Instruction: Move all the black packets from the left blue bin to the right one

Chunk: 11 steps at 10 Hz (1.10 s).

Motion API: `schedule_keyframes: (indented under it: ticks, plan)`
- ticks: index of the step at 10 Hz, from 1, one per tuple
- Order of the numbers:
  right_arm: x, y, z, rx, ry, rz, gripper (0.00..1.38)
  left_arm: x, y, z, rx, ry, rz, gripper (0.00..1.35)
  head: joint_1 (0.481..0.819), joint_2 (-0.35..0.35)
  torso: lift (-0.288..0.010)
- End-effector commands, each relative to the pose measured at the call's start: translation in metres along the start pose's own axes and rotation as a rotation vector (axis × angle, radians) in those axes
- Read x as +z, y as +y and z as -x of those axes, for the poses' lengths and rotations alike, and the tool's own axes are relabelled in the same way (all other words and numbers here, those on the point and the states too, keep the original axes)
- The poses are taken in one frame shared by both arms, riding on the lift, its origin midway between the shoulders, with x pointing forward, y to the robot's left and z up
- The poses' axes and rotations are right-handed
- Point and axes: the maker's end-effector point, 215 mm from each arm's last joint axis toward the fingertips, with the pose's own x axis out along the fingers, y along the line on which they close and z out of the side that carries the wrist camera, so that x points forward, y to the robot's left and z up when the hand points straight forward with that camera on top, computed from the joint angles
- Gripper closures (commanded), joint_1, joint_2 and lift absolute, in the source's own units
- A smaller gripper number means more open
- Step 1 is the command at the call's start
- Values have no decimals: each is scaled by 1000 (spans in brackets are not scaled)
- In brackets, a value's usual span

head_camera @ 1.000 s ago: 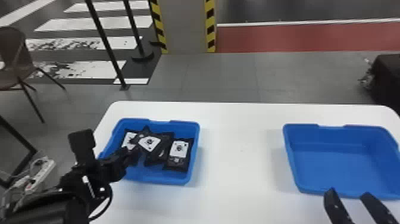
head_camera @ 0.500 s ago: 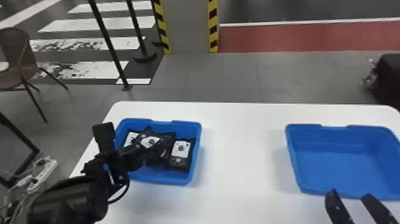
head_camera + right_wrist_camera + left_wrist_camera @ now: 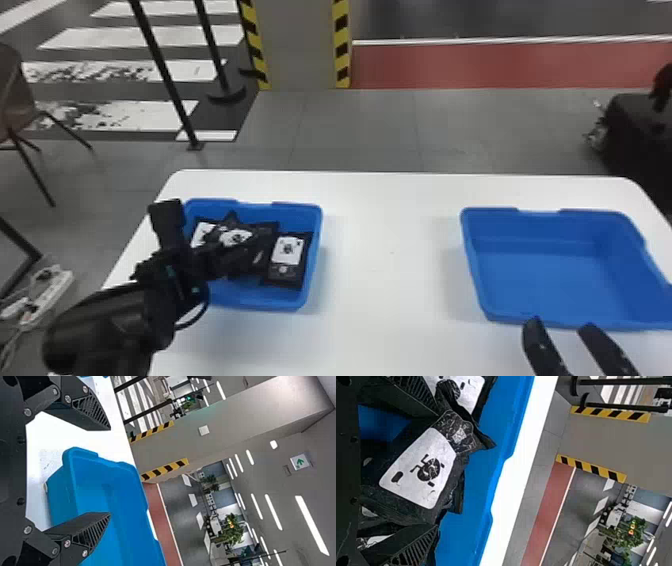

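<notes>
In the head view my left gripper point(image 3: 225, 260) is over the left blue bin point(image 3: 312, 270), among several black packets with white labels. One black packet point(image 3: 287, 255) lies along that bin's right side. In the left wrist view my gripper point(image 3: 438, 471) stands open, its two fingers on either side of a black packet point(image 3: 421, 471); whether they touch it I cannot tell. My right gripper point(image 3: 560, 324) is parked open at the near edge of the right blue bin point(image 3: 565, 280), which holds nothing. The right wrist view shows this gripper point(image 3: 110, 471) beside the bin point(image 3: 115, 490).
Both bins stand on a white table point(image 3: 390, 280), with a wide stretch of tabletop between them. Beyond it are a striped pillar point(image 3: 300, 45), a black post point(image 3: 165, 75) and a chair point(image 3: 20, 95). A power strip point(image 3: 47, 295) lies at the left.
My left gripper has moved rightward, farther in over the packets in the left bin. The right arm holds still, and the head view has shifted slightly.
</notes>
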Motion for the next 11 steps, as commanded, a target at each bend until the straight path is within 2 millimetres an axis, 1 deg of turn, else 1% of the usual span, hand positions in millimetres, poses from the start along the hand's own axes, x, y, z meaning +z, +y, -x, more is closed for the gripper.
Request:
schedule_keyframes:
  ticks: [1, 2, 3, 4, 5, 6, 7, 8, 9, 10, 11]
  plan:
    - [0, 0, -1, 0, -2, -2, 279, -8, 4, -9, -3, 32, 22, -2, 695, 112, -110]
    - [0, 0, -2, 2, -1, -3, 280, -15, 4, -15, -16, 51, 43, 168, 695, 113, -110]
    - [-1, 1, -3, 5, -1, -4, 279, -15, 8, -17, -23, 49, 40, 532, 695, 111, -110]
    - [-2, 1, -2, 5, 1, -6, 279, -5, 8, -17, -24, 5, 18, 983, 695, 111, -110]
    - [-3, 1, -1, 4, 2, -10, 279, 4, 12, -13, -19, -55, 1, 1227, 695, 116, -110]
    - [-3, 1, -1, 6, 2, -10, 280, 10, 9, -11, -37, -87, -8, 1204, 695, 119, -110]
    - [-1, 2, -1, 6, 0, -9, 279, 11, 1, -4, -64, -107, -22, 1205, 695, 122, -110]
    - [-2, 2, -1, 8, 0, -10, 279, 17, -10, 15, -78, -137, -49, 1205, 695, 121, -110]
    - [-1, 3, -2, 10, -2, -10, 279, 19, -24, 36, -102, -158, -55, 1205, 695, 117, -110]
    - [-1, 5, -4, 15, -3, -12, 279, 19, -42, 60, -138, -176, -58, 1205, 695, 111, -110]
    - [4, 10, -6, 25, -14, -19, 279, 16, -58, 79, -172, -179, -70, 1205, 695, 102, -110]
